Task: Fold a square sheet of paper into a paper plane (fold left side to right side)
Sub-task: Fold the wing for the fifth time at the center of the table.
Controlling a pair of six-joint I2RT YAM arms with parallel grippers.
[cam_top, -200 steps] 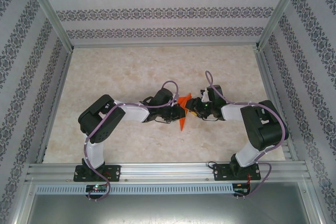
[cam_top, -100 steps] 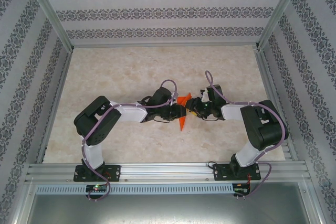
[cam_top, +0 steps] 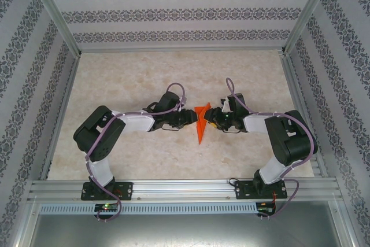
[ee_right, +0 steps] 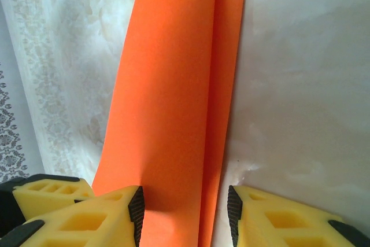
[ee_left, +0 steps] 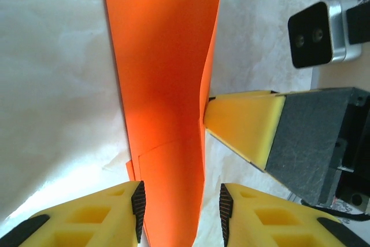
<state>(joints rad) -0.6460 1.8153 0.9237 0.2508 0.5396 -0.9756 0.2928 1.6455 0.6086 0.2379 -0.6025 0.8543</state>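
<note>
Steadiness matters: my left pincer [ee_left: 182, 206] and right pincer [ee_right: 185, 206], both part-open, straddle the orange paper [ee_left: 165, 67] unclamped; flatten evenly.

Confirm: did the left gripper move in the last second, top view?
Yes. The left gripper backed off leftward, toward the left frame rail, leaving a gap to the folded orange paper it had been touching.

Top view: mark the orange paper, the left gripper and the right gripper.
orange paper [cam_top: 200, 126], top external view, middle of the folded wedge.
left gripper [cam_top: 190, 118], top external view, midway between its fingertips.
right gripper [cam_top: 210, 121], top external view, midway between its fingertips, beside the paper.
</note>
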